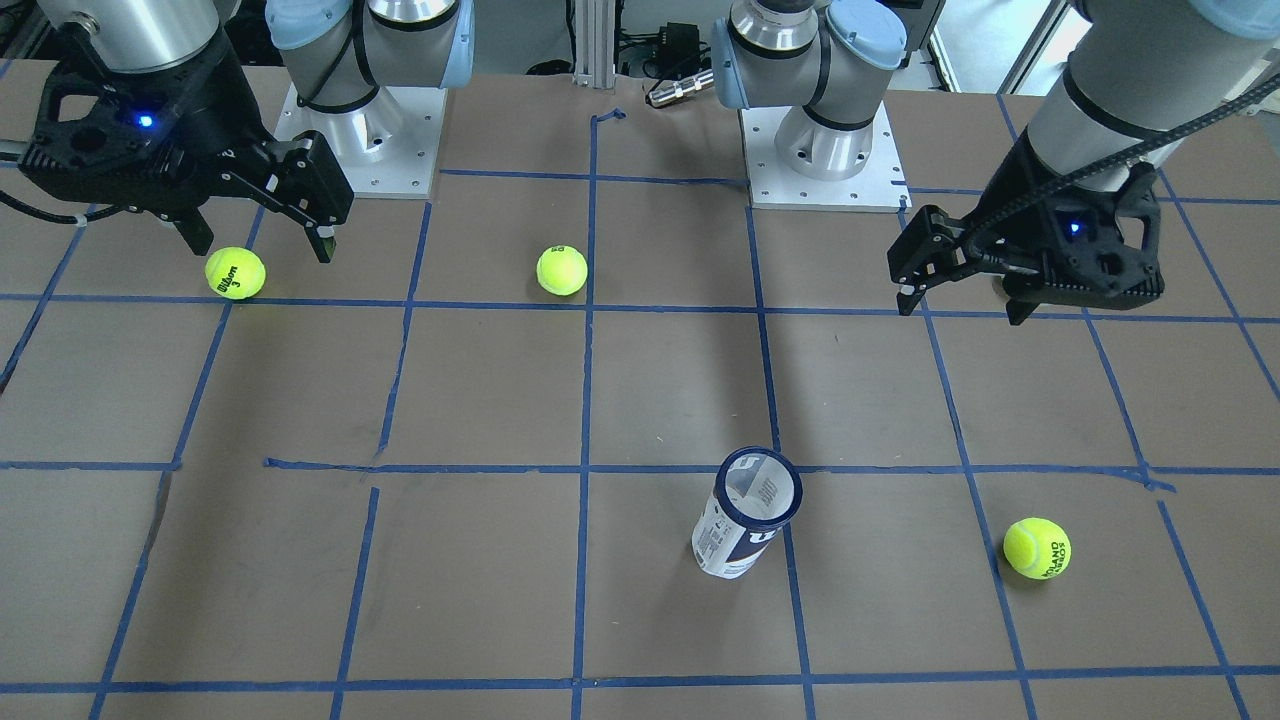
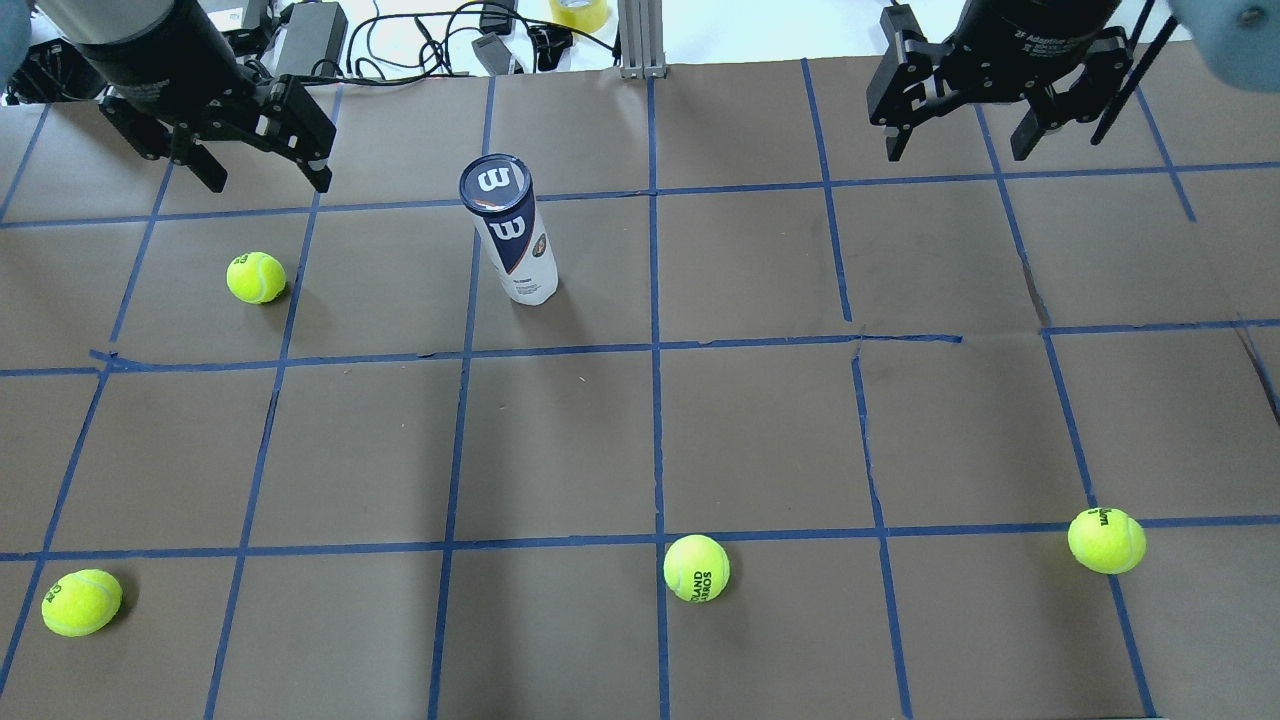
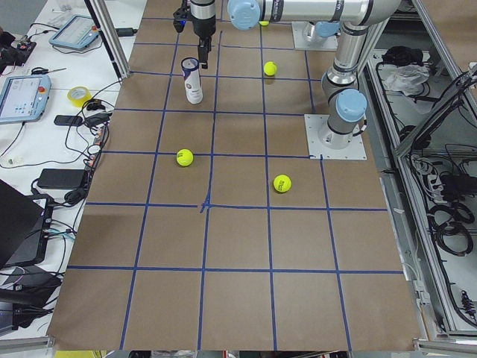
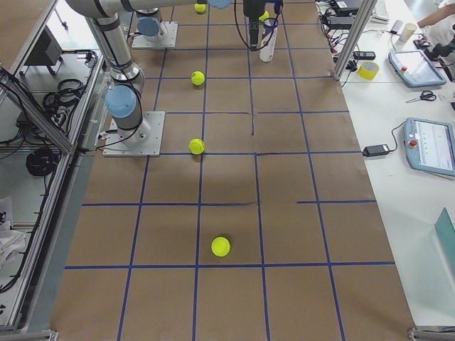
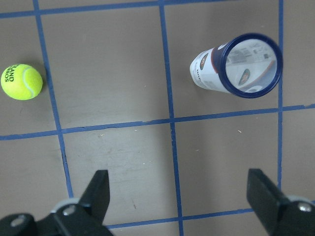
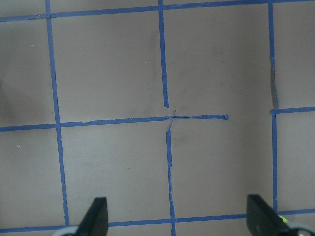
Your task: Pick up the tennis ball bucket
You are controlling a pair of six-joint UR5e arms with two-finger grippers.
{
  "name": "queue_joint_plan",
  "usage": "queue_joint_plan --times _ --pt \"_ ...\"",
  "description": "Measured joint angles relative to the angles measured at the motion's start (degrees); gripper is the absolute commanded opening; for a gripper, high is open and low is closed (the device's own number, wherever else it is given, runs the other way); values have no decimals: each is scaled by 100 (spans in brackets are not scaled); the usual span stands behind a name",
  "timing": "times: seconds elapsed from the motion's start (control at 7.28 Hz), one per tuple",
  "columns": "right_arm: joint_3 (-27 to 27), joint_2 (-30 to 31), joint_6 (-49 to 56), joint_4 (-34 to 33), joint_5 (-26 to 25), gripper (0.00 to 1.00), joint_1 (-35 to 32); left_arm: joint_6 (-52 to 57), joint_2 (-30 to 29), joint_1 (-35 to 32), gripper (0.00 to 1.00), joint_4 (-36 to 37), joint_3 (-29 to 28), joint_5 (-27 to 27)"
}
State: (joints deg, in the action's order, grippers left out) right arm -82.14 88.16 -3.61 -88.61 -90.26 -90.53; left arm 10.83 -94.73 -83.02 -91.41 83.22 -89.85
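Observation:
The tennis ball bucket (image 2: pixel 510 235) is a slim white tube with a navy band and navy rim. It stands upright on the brown table, also in the front view (image 1: pixel 745 512) and the left wrist view (image 5: pixel 238 66). My left gripper (image 2: pixel 265 165) hangs open and empty high above the table, to the tube's left and apart from it; its fingers (image 5: pixel 98 191) spread wide in the left wrist view. My right gripper (image 2: pixel 955 140) is open and empty, high over the table's right half, far from the tube. It also shows in the front view (image 1: pixel 262 245).
Several yellow-green tennis balls lie loose on the table: one left of the tube (image 2: pixel 256 277), one near the middle front (image 2: pixel 696 567), one at the front right (image 2: pixel 1106 540), one at the front left (image 2: pixel 82 602). Blue tape lines grid the table. The arm bases (image 1: pixel 825 150) stand at the robot's edge.

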Motion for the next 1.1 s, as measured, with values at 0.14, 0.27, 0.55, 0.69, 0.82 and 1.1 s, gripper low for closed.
queue_joint_plan --times 0.14,0.27,0.55,0.69,0.82,1.1 --pt "-2 4 0 1 0 100 0 -13 124 -5 100 -1 109 -9" --pt "-3 7 0 1 0 100 0 -46 198 -21 100 -3 163 -6" --pt "-4 8 0 2 0 100 0 -186 271 -42 100 -2 275 13" --pt "-4 8 0 2 2 100 0 -297 306 -44 100 5 344 14" --pt "-4 8 0 2 5 100 0 -354 331 -49 100 17 395 7" --pt "-10 8 -5 2 29 100 -4 -385 356 -53 100 25 435 -3"
